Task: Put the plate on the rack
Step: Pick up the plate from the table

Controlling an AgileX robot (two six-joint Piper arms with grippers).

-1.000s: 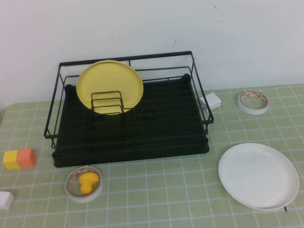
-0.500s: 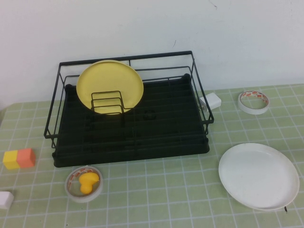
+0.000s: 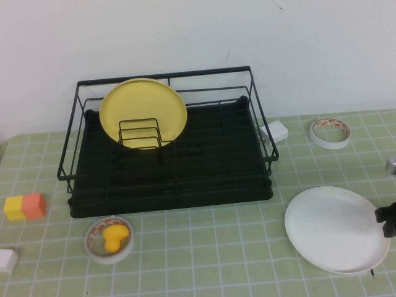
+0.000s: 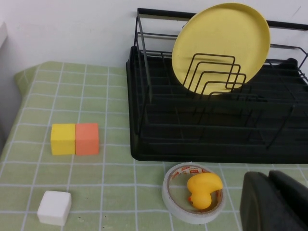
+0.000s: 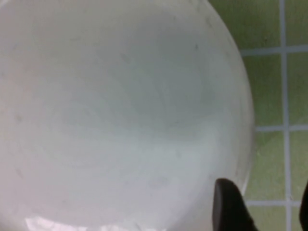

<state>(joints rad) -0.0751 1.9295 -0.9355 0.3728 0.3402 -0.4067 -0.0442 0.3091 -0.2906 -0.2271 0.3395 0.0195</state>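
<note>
One white plate (image 3: pixel 337 229) lies flat, unheld.
Right gripper (image 3: pixel 388 219), fingers spread at its rim, may skid it; left gripper's (image 4: pixel 276 202) fingers unclear; rack (image 3: pixel 167 148) far.

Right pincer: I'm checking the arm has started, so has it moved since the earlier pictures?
Yes. The right pincer has come into the high view from the right, over the white plate's right rim.
</note>
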